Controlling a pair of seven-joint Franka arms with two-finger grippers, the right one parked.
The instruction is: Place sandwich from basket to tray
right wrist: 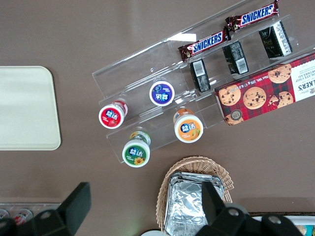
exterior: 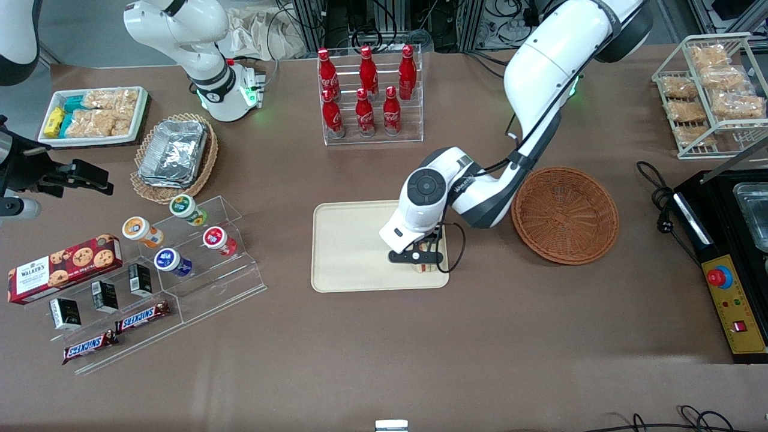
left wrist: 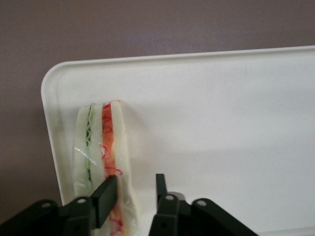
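The sandwich [left wrist: 98, 142] lies on the cream tray [left wrist: 221, 123] close to one rounded corner, its red and green filling facing up. My left gripper [left wrist: 134, 191] hangs low over it and is open. One finger [left wrist: 106, 196] overlaps the sandwich's red-filled edge, and the other finger [left wrist: 161, 189] stands apart over bare tray. In the front view the gripper [exterior: 420, 257] covers most of the sandwich [exterior: 423, 266], at the tray's [exterior: 348, 252] corner nearest the front camera and the reddish-brown basket [exterior: 564, 215]. Nothing lies in the basket.
A clear rack of red bottles [exterior: 367, 90] stands farther from the front camera than the tray. Toward the parked arm's end are an acrylic stand with cups and snack bars [exterior: 174, 252] and a tan basket of foil containers [exterior: 174, 153]. A black appliance [exterior: 729, 240] sits at the working arm's end.
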